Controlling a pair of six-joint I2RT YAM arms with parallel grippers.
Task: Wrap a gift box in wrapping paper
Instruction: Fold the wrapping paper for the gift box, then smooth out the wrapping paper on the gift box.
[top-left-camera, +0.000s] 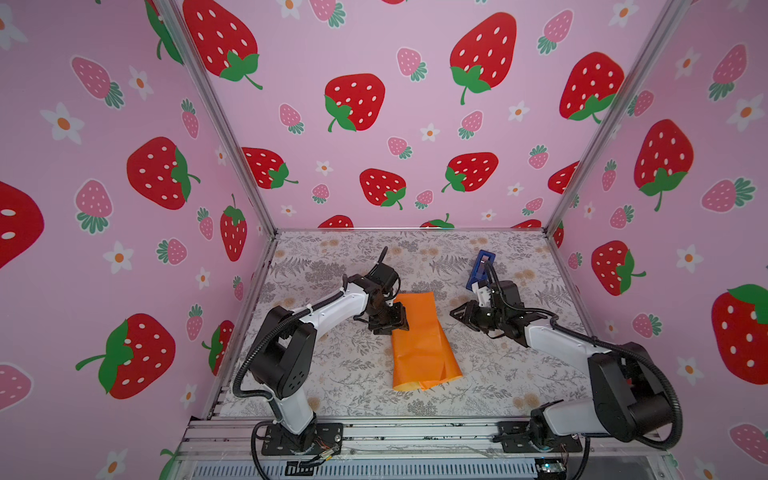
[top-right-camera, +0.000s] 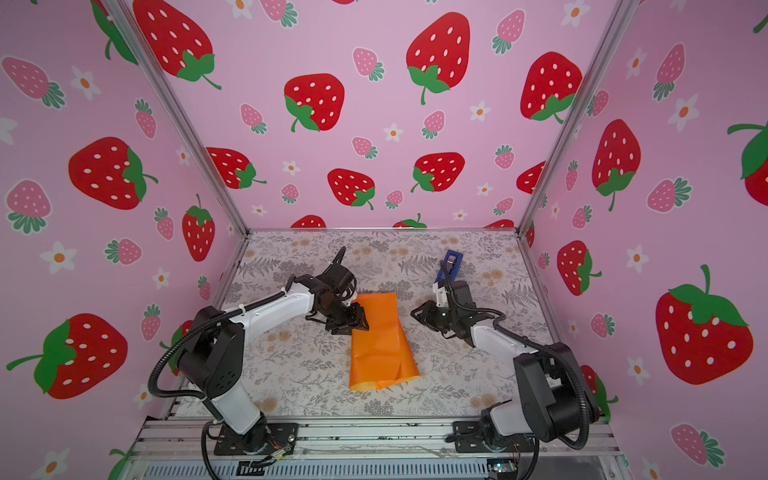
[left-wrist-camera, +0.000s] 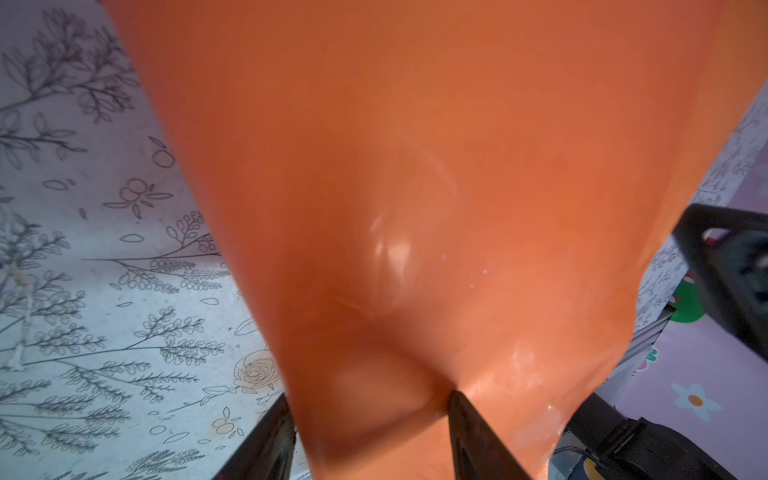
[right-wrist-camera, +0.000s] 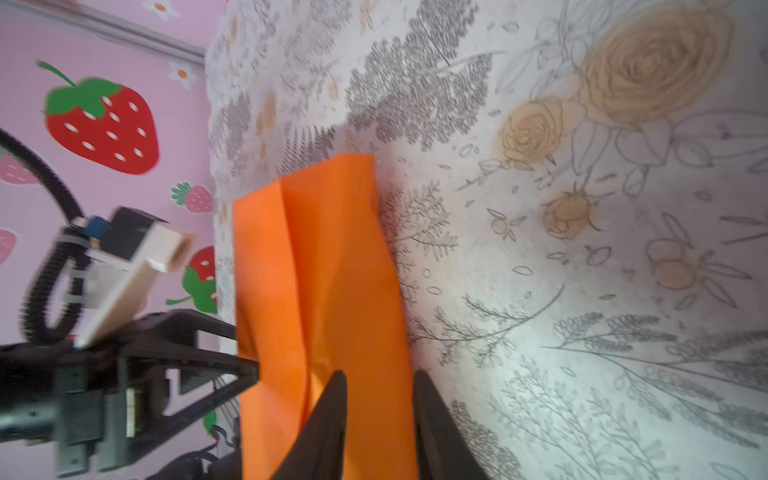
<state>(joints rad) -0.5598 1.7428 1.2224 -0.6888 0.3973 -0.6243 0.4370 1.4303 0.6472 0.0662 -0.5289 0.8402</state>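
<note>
Your paper lies folded on the worktop, long axis running near to far; box unseen, probably inside. Your left claw pinches the fold at its far left side. Right claw, jaws parted and empty, hangs just right of the paper, facing it: your free arm for the next fold. Dispenser beyond.

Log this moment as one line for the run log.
left gripper: clamped on folded paper | right gripper: open, holding nothing | box: not visible | tape dispenser: on table, not held
</note>
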